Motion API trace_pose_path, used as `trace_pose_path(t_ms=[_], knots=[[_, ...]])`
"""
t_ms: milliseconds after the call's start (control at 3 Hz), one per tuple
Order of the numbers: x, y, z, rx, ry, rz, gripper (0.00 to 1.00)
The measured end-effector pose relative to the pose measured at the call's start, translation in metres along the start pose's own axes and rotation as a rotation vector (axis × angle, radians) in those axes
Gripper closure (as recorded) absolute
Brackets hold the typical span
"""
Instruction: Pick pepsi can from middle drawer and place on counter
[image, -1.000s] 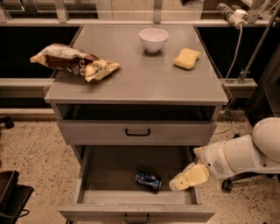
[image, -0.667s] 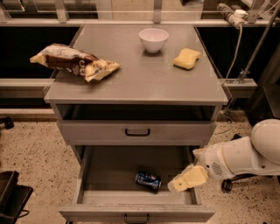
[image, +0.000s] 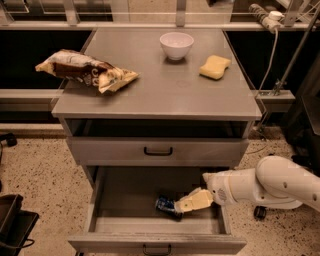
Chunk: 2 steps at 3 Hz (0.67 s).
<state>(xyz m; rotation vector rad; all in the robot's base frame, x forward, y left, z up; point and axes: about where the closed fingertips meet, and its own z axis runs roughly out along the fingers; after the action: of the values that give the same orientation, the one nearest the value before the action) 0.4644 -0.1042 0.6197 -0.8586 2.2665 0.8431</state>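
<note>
Gripper (image: 186, 204) inside open middle drawer (image: 125, 226) — right at pepsi can (image: 163, 204)

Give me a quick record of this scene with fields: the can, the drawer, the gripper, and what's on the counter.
pepsi can: lying on its side in the middle drawer, towards the front
middle drawer: pulled open
gripper: low inside the drawer, at the can's right end
counter: no can on it yet
snack bag: counter's left side, overhanging the edge
bowl: rear centre, upright
sponge: rear right
upper drawer: shut
</note>
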Motion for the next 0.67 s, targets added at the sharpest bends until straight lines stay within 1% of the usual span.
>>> trace_pose_path(t_ms=[333,667], knots=[[0.0102,-0.0332,0.0441,-0.026,-0.031,0.013,0.0],[0.0182,-0.0345,0.0537,-0.045,-0.031,0.034,0.0]])
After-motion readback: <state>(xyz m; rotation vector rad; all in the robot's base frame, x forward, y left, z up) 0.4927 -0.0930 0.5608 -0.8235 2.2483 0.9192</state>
